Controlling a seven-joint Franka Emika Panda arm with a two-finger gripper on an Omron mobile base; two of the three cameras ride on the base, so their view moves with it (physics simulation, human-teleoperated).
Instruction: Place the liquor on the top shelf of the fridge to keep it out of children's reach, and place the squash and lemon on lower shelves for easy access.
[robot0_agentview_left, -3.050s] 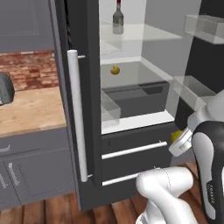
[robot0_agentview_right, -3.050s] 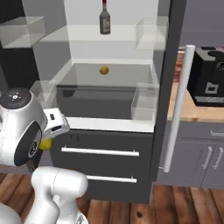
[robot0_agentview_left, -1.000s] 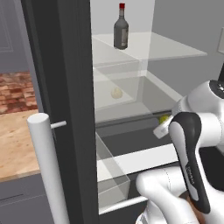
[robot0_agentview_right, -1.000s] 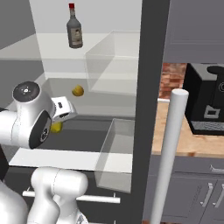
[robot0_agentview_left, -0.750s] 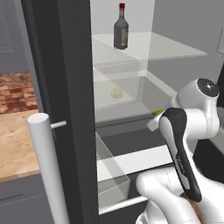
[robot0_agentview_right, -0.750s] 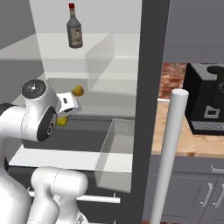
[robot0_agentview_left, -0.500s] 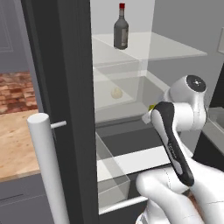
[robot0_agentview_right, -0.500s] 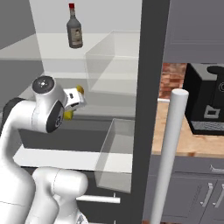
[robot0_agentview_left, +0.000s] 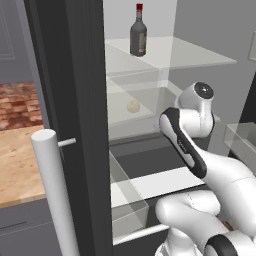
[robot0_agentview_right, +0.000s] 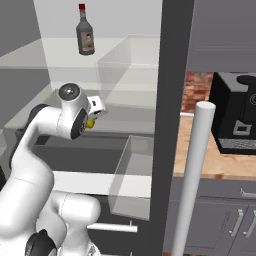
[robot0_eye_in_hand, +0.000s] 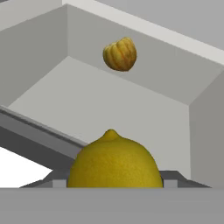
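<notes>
A: Where are we on the lemon (robot0_eye_in_hand: 114, 159)?

B: We have it clamped in the gripper (robot0_agentview_right: 91, 120). In the hand view it sits right at the bottom between the jaws, nub end pointing up and away from us.

A: And the target?

B: The lower shelf (robot0_eye_in_hand: 113, 109) lies straight ahead of the gripper and a bit below the lemon. The squash (robot0_eye_in_hand: 120, 54) is already on it, near the back wall, well apart from us and well above centre in the hand view.

A: So the move is forward and down?

B: We'd say so. We're at the front lip of that shelf, the squash ahead along our line of reach. Stopping short of it should leave room for the drop.

A: Liquor (robot0_agentview_left: 138, 32)?

B: Standing upright on the top shelf (robot0_agentview_left: 190, 55) of the fridge (robot0_agentview_left: 70, 100), above the arm. That part looks done.

A: Risk?

B: The lemon may roll once we release it; the shelf looks flat, no rim visible at the front.
</notes>
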